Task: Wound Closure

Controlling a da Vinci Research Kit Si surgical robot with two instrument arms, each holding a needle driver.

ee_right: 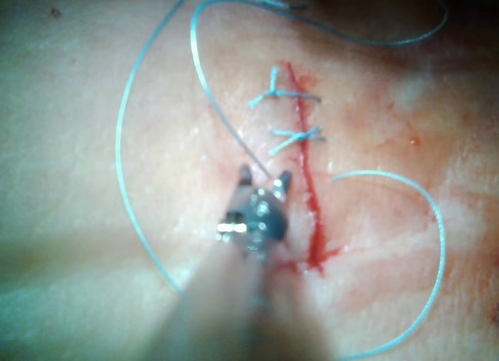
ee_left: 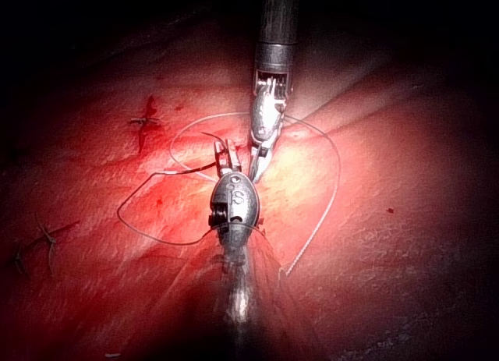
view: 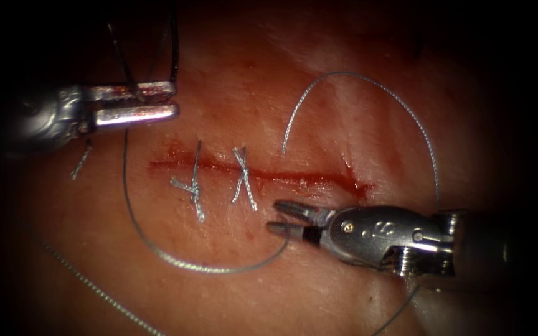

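Your left tool comes in level from the picture's left in the endoscope view, its two jaws lying parallel and pressed close together, clamped on a dark needle that rises from them, tips pointing right. Your right tool comes in from the right, wrist straight, jaws spread in a narrow V pointing left, with nothing gripped between them. The two tools sit well apart, the left higher.

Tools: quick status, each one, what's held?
Left tool: shut on the needle, above the cut.
Right tool: open, holding nothing, thread beside its tips.
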